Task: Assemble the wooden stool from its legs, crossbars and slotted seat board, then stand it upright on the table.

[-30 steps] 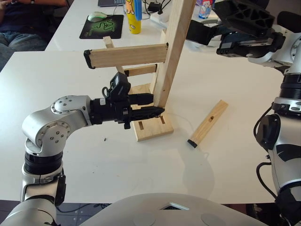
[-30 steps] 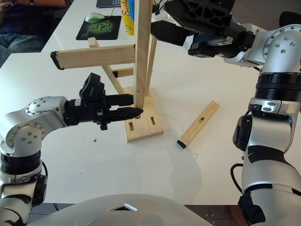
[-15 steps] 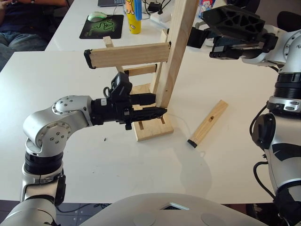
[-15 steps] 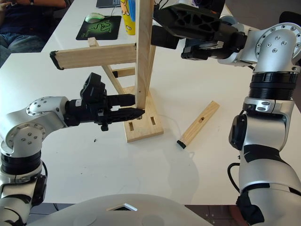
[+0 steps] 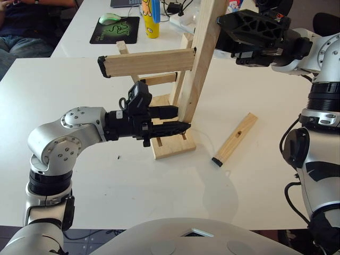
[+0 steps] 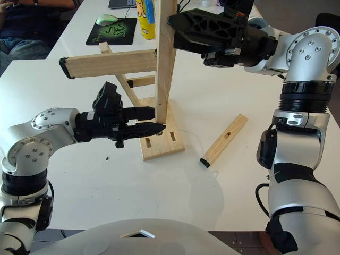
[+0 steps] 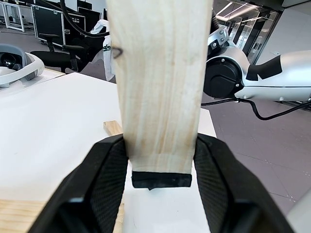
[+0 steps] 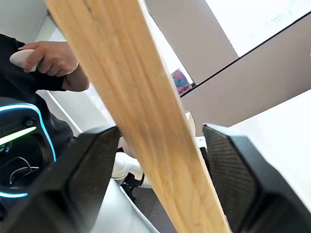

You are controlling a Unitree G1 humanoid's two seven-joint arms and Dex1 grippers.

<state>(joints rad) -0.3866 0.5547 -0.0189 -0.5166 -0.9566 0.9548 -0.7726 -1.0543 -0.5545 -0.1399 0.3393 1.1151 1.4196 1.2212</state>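
Note:
A slotted seat board (image 5: pixel 171 142) lies flat on the white table. Held in the air above it is a tall wooden leg (image 5: pixel 201 58), tilted slightly, with a second capped leg (image 5: pixel 146 62) jutting sideways from it to the left. Behind them stands another thin leg (image 5: pixel 126 53), joined by a short crossbar (image 5: pixel 159 79). My left gripper (image 5: pixel 180 120) is shut on the tall leg's lower end, well above the board; its fingers (image 7: pixel 109 165) press both sides. High up, my right gripper (image 6: pixel 173 25) stands open, its fingers (image 8: pixel 92 170) straddling the same leg. A loose capped leg (image 5: pixel 235 138) lies to the right.
On the table behind sit a black mouse pad (image 5: pixel 116 32) with a mouse and a yellow bottle (image 5: pixel 151 18). White tabletop (image 5: pixel 159 196) stretches free in front of the board and beyond the loose leg.
My right gripper has moved left to the tall leg's upper part and now straddles it. The leg and its side piece have shifted slightly right. The left arm has hardly moved.

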